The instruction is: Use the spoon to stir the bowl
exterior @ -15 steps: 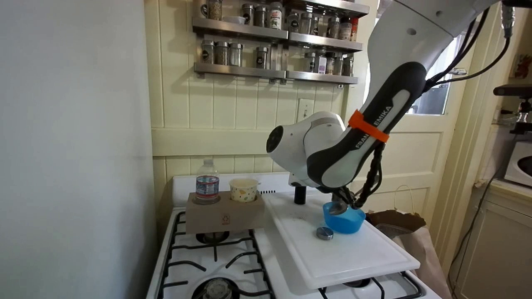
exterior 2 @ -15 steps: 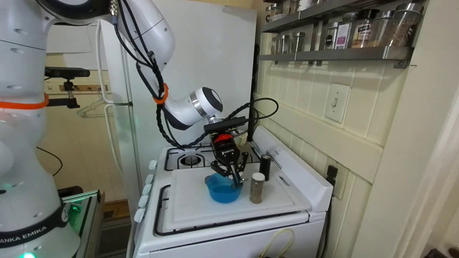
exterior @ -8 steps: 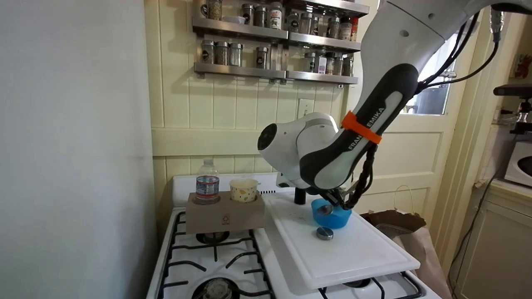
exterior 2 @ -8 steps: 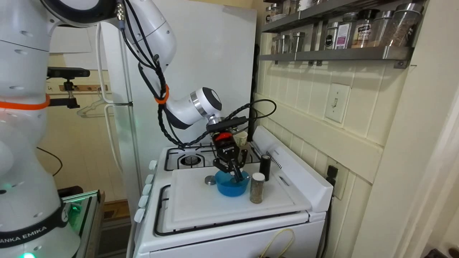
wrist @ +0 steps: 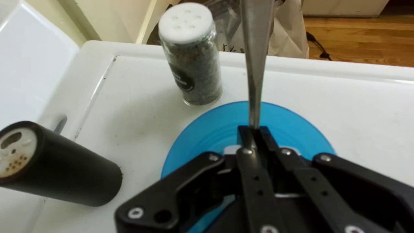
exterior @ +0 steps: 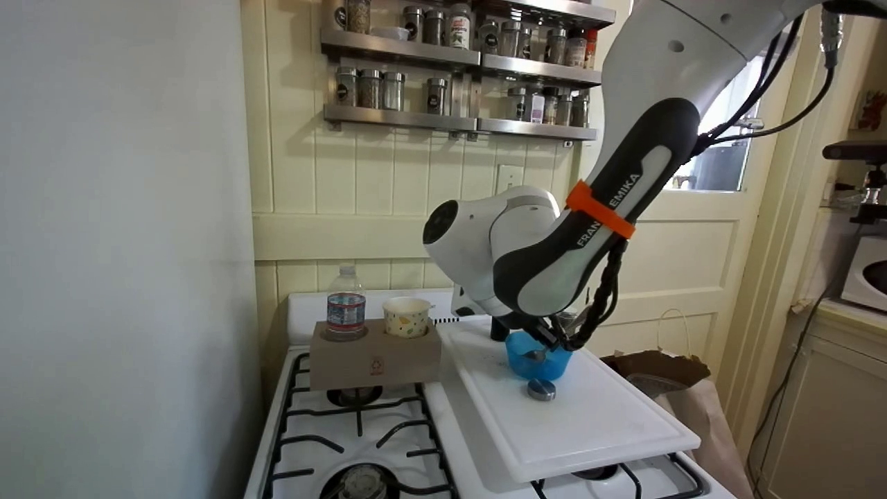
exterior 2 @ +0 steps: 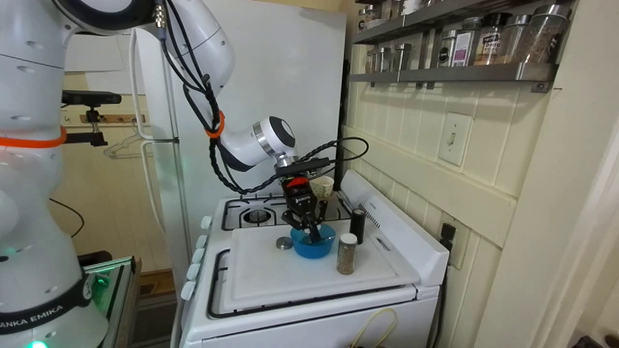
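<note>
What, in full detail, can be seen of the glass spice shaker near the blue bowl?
The glass spice shaker is a transparent cylinder holding grey-brown grains. Its white cap is on, with small round marks, likely holes. The dark round label is too blurred to read. The shaker stands upright on the white cutting board, beside but apart from the blue bowl; only the board seems to touch it.

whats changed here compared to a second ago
In an exterior view, the blue bowl has slid left across the white cutting board, toward the black shaker; the gripper moved left too. It has kept hold of the spoon, whose head now sits lower. The round metal lid, glass spice jar and black shaker stayed put.
</note>
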You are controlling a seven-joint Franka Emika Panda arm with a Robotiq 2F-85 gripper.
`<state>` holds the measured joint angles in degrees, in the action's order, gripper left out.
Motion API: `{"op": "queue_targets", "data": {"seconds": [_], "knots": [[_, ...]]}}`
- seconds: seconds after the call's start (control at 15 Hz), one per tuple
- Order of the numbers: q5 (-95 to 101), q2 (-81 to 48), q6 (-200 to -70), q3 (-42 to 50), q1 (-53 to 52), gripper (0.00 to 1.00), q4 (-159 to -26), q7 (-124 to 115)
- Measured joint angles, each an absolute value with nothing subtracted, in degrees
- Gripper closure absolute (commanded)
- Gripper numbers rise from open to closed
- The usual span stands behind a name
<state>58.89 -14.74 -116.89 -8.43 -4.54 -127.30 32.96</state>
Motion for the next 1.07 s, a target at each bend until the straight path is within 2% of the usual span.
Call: {"op": "queue_targets", "data": {"seconds": [0.73, 1.07], "knots": [[56.83, -10.68, -106.32, -6.78, -4.46, 0.98, -128.88, 33.41], [59.96, -11.72, -106.10, -6.30, -4.46, 0.98, -127.90, 31.30]]}}
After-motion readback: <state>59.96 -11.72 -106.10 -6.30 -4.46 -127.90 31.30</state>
